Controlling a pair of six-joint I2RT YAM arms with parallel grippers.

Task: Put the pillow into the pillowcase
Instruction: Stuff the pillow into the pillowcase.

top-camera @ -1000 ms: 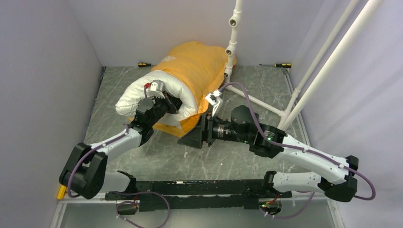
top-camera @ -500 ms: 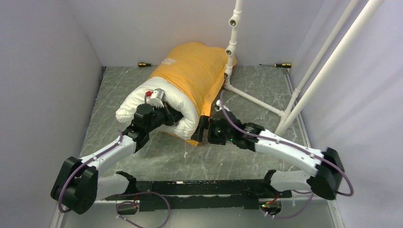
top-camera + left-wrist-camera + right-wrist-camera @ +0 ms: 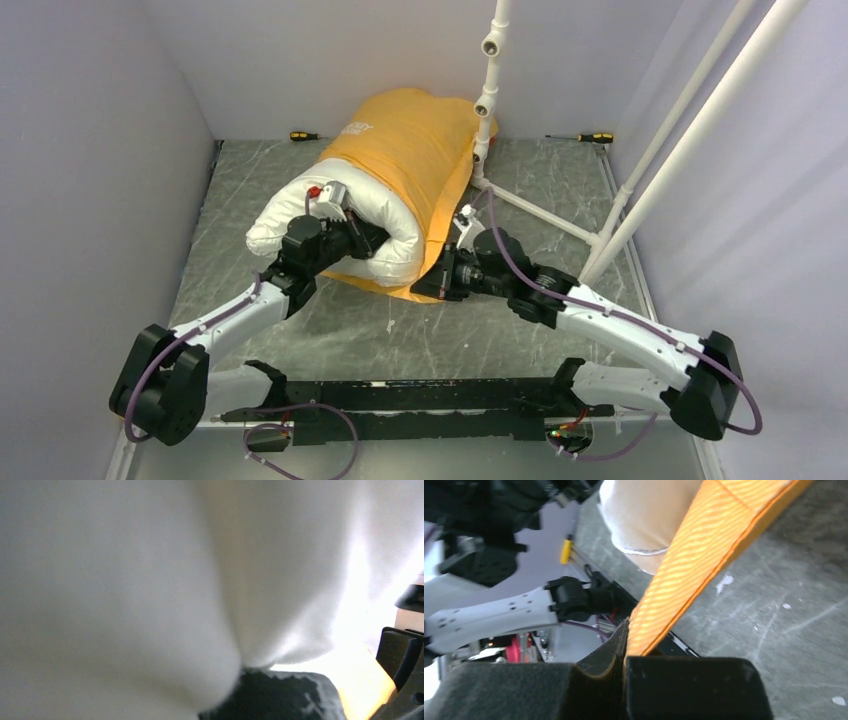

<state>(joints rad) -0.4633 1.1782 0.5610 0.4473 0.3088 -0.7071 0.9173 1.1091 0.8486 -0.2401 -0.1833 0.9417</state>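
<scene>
The white pillow (image 3: pixel 340 215) lies on the table with its far half inside the orange-yellow pillowcase (image 3: pixel 410 140). Its near end bulges out of the opening. My left gripper (image 3: pixel 362 240) is buried in a crease of that near end and shut on the pillow. The left wrist view is filled with white pillow (image 3: pixel 150 580) fabric, which hides all but one dark fingertip. My right gripper (image 3: pixel 440 285) sits low at the near right of the opening. Its jaws are shut on the pillowcase (image 3: pixel 704 545) hem, which runs taut from the pads (image 3: pixel 684 680). The pillow (image 3: pixel 644 520) shows beside it.
A white pipe frame (image 3: pixel 485 100) stands against the pillowcase's far right side, with slanted pipes running right. Two screwdrivers (image 3: pixel 303 135) (image 3: pixel 592 137) lie along the back wall. Grey walls close in the marbled table (image 3: pixel 340 330) on the left, back and right.
My right arm swung in lower and closer to the pillowcase's near edge, and its jaws went from open to shut on the hem. The left gripper and the pillow barely shifted.
</scene>
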